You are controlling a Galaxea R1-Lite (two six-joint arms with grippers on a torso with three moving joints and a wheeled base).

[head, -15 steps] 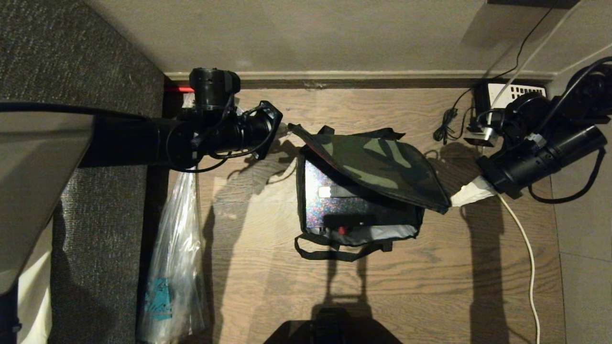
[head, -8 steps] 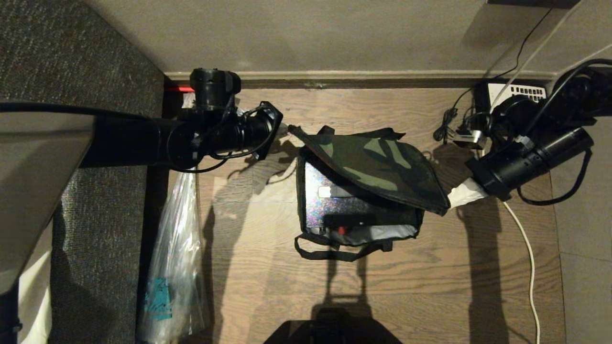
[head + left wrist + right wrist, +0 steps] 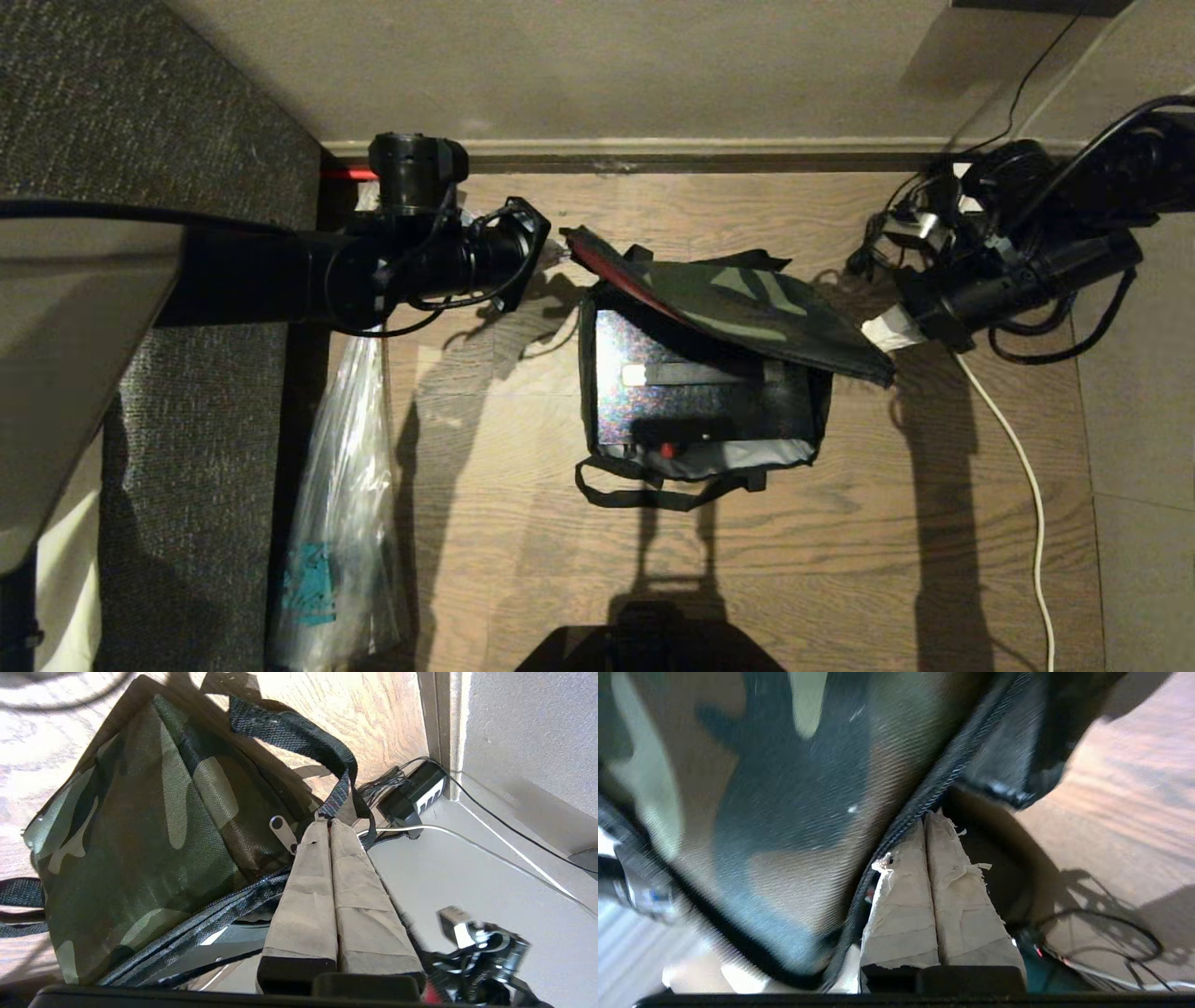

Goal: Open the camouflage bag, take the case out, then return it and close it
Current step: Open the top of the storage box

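Note:
The camouflage bag (image 3: 700, 464) stands on the wooden floor with its lid (image 3: 747, 303) raised and tilted, its red inner edge showing at the left. Inside lies the case (image 3: 672, 401), glossy black, with a small red button at its near side. My left gripper (image 3: 557, 250) is shut on the lid's left corner; in the left wrist view its tips (image 3: 328, 822) pinch the black strap edge beside the camouflage cloth (image 3: 140, 812). My right gripper (image 3: 882, 329) is shut and pushing the lid's right side, its tips (image 3: 927, 816) against the zipper edge of the lid (image 3: 784, 788).
A clear plastic bag (image 3: 341, 485) lies on the floor to the left, beside a grey carpeted block (image 3: 140, 112). A white cable (image 3: 1027, 485) runs along the floor at the right. A black power adapter (image 3: 411, 798) sits by the wall's baseboard (image 3: 700, 147).
My right gripper has moved toward the wall pushing the lid's right side along. The lid now stands steeper, uncovering more of the case. The left arm has kept still.

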